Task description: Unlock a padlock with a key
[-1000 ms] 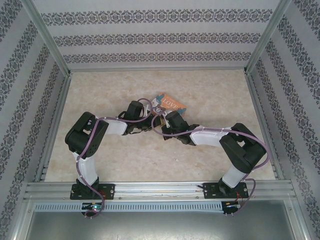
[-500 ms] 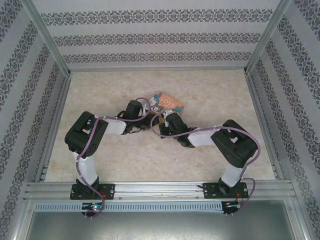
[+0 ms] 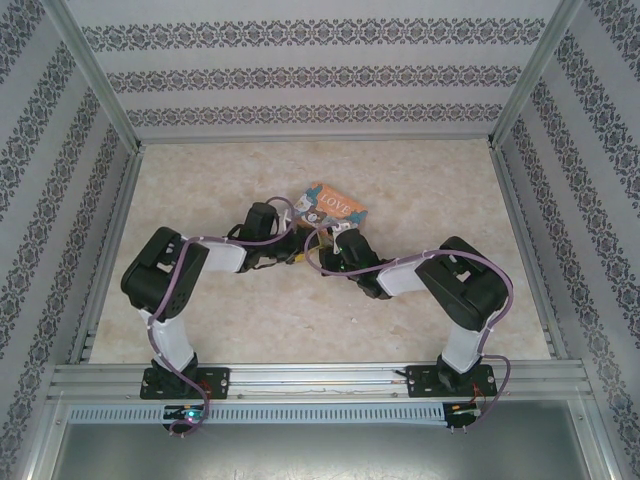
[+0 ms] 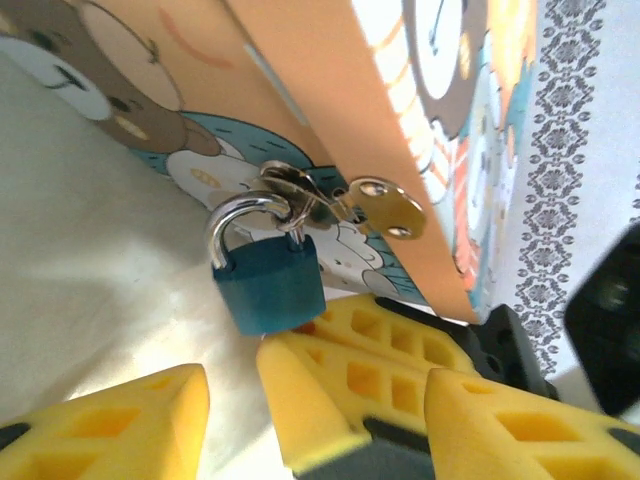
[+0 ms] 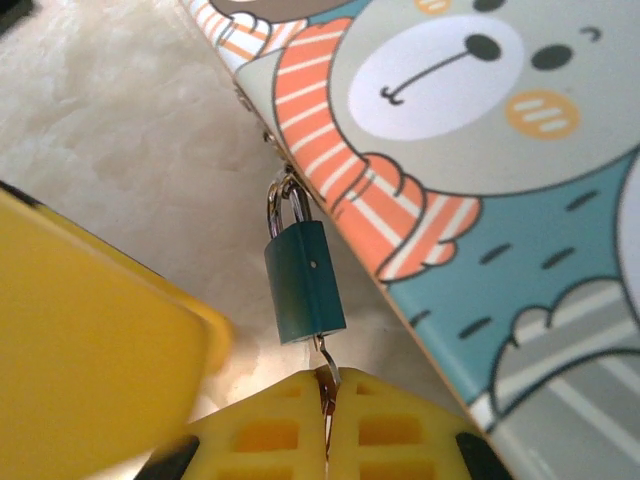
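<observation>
The tiny teal padlock [image 5: 303, 280] hangs by its silver shackle [image 4: 235, 215] from the latch on the edge of the cartoon box [image 3: 335, 207]. A thin silver key [image 5: 322, 352] sticks into the padlock's underside, and my right gripper [image 5: 328, 388] is shut on it just below the body. My left gripper [image 4: 320, 405] is open, its yellow fingers [image 4: 120, 425] spread wide below the padlock [image 4: 268, 285] and not touching it. The right gripper's shut fingers [image 4: 330, 385] lie between them. Both grippers meet in front of the box, left [image 3: 297, 256] and right [image 3: 322, 250].
A brass latch tab [image 4: 387, 206] juts out beside the shackle. The box lies flat on the marble-patterned table [image 3: 250, 320], mid-table. Patterned walls [image 3: 60, 200] and aluminium frame posts close in both sides and the back.
My left gripper has opened and let go of the padlock, and its arm has drawn slightly left. The right gripper stays shut on the key, its elbow shifted a little left.
</observation>
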